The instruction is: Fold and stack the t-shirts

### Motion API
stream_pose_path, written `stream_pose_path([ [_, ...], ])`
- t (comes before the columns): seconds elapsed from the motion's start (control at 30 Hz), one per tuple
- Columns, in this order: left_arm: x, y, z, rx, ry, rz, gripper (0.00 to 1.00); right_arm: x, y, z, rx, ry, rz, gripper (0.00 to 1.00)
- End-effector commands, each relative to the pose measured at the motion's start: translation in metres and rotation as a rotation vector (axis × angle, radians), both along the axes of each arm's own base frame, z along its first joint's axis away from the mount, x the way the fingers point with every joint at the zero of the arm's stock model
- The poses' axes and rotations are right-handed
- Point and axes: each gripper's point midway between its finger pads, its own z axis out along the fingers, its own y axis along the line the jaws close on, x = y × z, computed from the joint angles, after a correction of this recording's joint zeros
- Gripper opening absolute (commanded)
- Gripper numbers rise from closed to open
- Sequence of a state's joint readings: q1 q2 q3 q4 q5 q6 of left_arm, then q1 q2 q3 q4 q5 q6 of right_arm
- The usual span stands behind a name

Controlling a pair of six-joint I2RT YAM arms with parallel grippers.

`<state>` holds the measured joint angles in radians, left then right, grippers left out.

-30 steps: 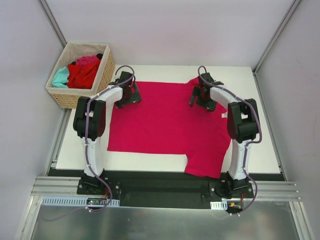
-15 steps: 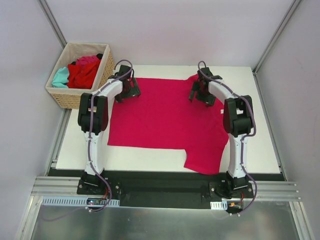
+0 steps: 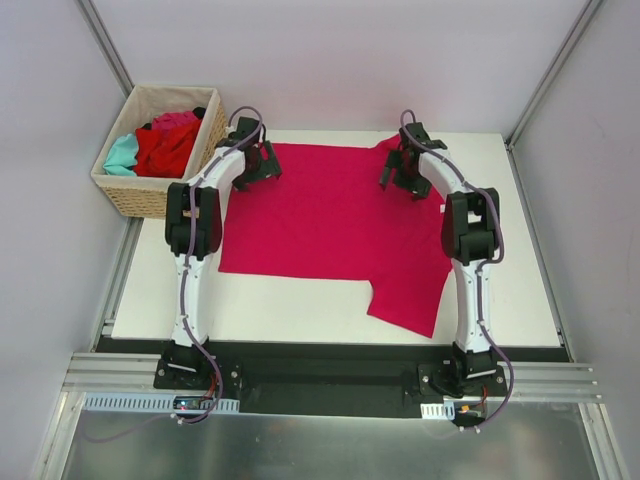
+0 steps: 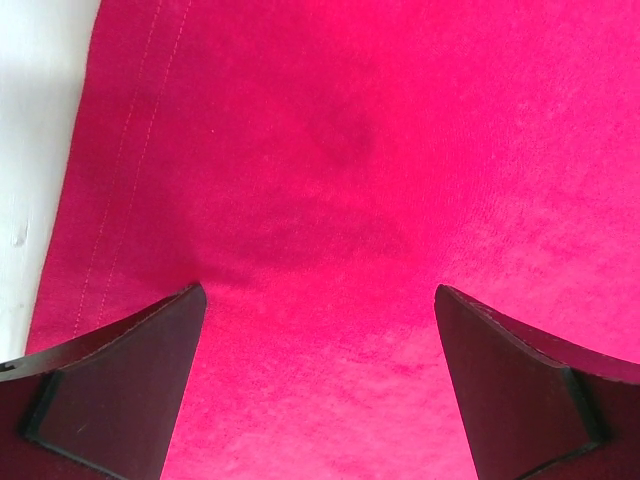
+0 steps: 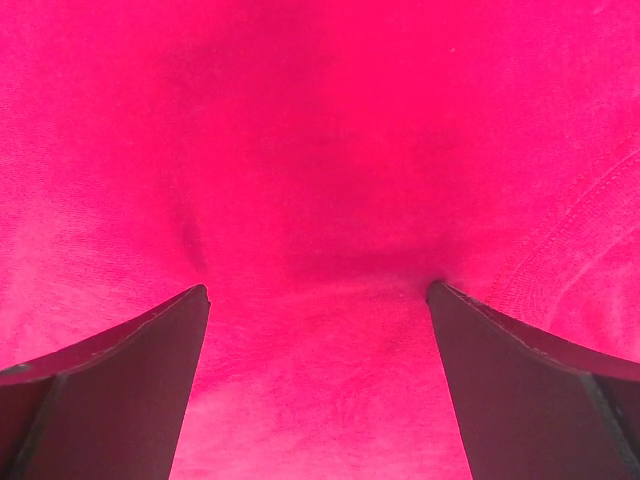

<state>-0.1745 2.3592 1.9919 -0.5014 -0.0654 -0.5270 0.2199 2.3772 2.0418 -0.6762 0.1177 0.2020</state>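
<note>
Magenta t-shirt (image 3: 330, 230) spread on the table (image 3: 500, 165); left end effector (image 4: 320, 300) and right end effector (image 5: 318, 295) gape open at its far end. Pinching one layer only would skew the fold.

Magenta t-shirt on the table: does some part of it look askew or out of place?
Yes. The magenta-pink cloth t-shirt lies mostly flat on the white table, but its near right part juts toward the table's near edge, so its near outline is stepped, not straight. Nothing looks torn or spilled.
</note>
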Motion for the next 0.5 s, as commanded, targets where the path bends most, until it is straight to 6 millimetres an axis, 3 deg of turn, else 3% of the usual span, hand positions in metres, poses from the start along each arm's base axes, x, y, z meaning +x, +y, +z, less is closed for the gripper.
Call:
stream_pose_path([
  [0.0,0.006,-0.002,0.042,-0.032,-0.058,-0.048,0.99,0.000,-0.007,0.023,-0.021,-0.034,0.016,0.96],
  [0.07,0.000,-0.007,0.070,-0.046,-0.101,-0.065,0.99,-0.011,-0.008,0.069,-0.035,-0.129,0.027,0.96],
  [0.1,-0.004,-0.008,0.114,-0.052,-0.180,-0.071,0.99,-0.010,-0.010,0.087,-0.047,-0.194,0.025,0.96],
  [0.13,-0.010,-0.018,0.135,-0.055,-0.222,-0.092,0.99,-0.019,-0.008,0.143,-0.039,-0.310,0.040,0.96],
  [0.17,-0.024,-0.021,0.171,-0.058,-0.282,-0.106,0.99,-0.032,-0.009,0.145,-0.050,-0.311,0.047,0.96],
  [0.2,-0.033,-0.024,0.187,-0.062,-0.310,-0.109,0.99,-0.042,-0.007,0.166,-0.039,-0.356,0.054,0.96],
  [0.23,-0.045,-0.033,0.199,-0.078,-0.323,-0.126,0.99,-0.058,-0.002,0.202,-0.007,-0.427,0.070,0.96],
  [0.27,-0.068,-0.035,0.219,-0.109,-0.348,-0.120,0.99,-0.078,0.000,0.195,0.011,-0.402,0.083,0.96],
  [0.33,-0.096,-0.046,0.229,-0.159,-0.349,-0.147,0.99,-0.110,0.013,0.197,0.061,-0.391,0.136,0.96],
  [0.37,-0.122,-0.043,0.226,-0.162,-0.337,-0.155,0.99,-0.133,0.011,0.220,0.078,-0.443,0.143,0.96],
  [0.4,-0.135,-0.042,0.221,-0.164,-0.324,-0.154,0.99,-0.157,0.008,0.192,0.044,-0.377,0.154,0.96],
  [0.43,-0.158,-0.039,0.188,-0.168,-0.243,-0.147,0.99,-0.173,0.004,0.191,0.033,-0.385,0.162,0.96],
  [0.47,-0.173,-0.036,0.197,-0.186,-0.275,-0.142,0.99,-0.191,-0.007,0.204,0.017,-0.435,0.147,0.96],
])
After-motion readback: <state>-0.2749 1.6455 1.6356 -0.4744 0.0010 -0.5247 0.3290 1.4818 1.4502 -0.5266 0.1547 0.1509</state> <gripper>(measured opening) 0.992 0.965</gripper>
